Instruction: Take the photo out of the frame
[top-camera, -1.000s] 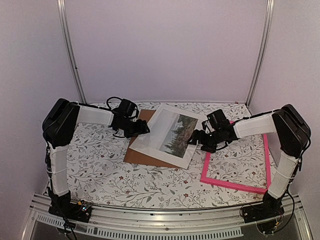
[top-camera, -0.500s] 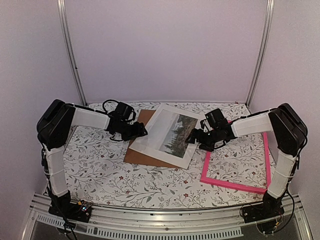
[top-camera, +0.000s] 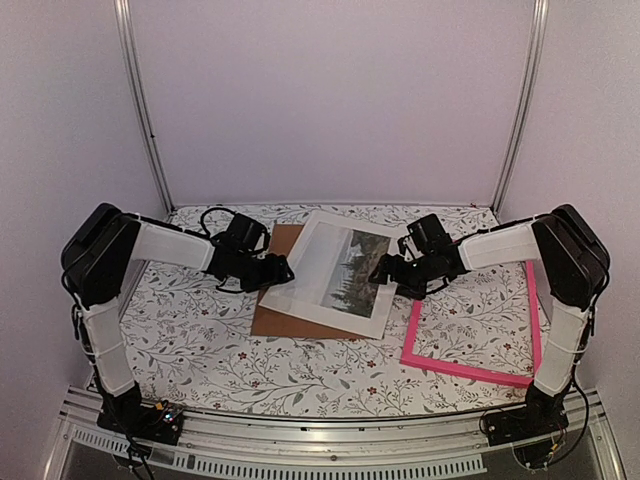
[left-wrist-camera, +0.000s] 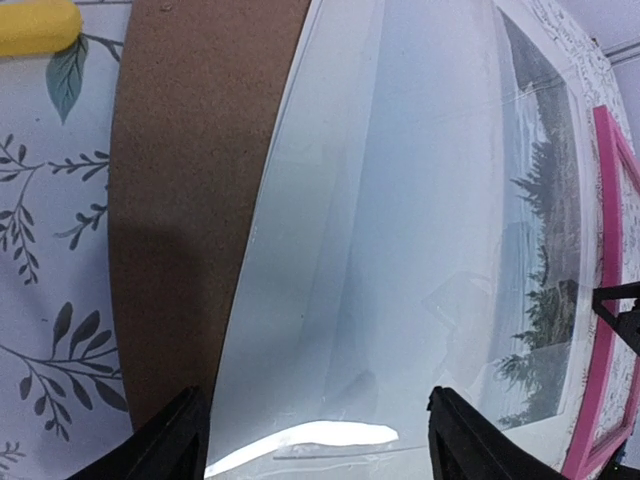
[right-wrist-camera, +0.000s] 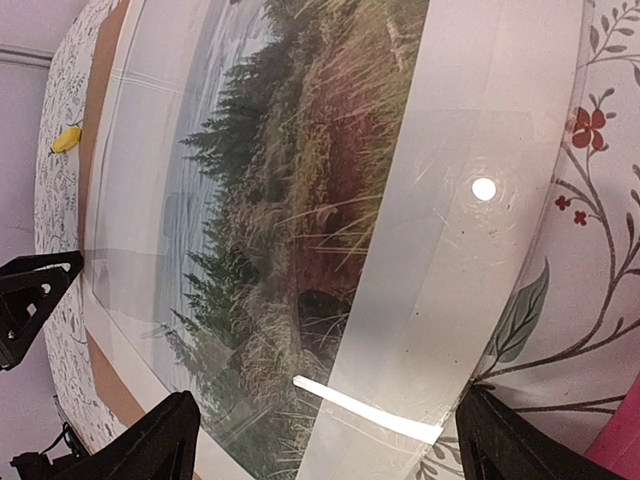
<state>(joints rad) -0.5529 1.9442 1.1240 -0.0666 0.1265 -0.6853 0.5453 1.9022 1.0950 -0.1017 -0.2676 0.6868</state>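
Observation:
The photo (top-camera: 335, 268), a white-bordered landscape with a glossy surface, lies on a brown backing board (top-camera: 268, 322) mid-table. The pink frame (top-camera: 465, 370) lies flat on the table to its right, with no photo in it. My left gripper (top-camera: 283, 270) is open at the photo's left edge. In the left wrist view the photo (left-wrist-camera: 400, 250) fills the space between the left gripper's (left-wrist-camera: 318, 450) spread fingers. My right gripper (top-camera: 380, 272) is open at the photo's right edge. The right wrist view shows the right gripper (right-wrist-camera: 320, 440) over the white border of the photo (right-wrist-camera: 300, 200). Neither holds anything.
The table wears a floral cloth (top-camera: 200, 340). A small yellow object (left-wrist-camera: 35, 25) lies on it beyond the board's left side. Metal posts (top-camera: 140, 100) and pale walls enclose the back and sides. A pink corner of the frame (right-wrist-camera: 622, 450) sits just right of my right gripper.
The left arm has swung lower and leftward, its gripper sliding slightly nearer along the photo's left edge. The right gripper has crept left toward the photo. Both have stayed open.

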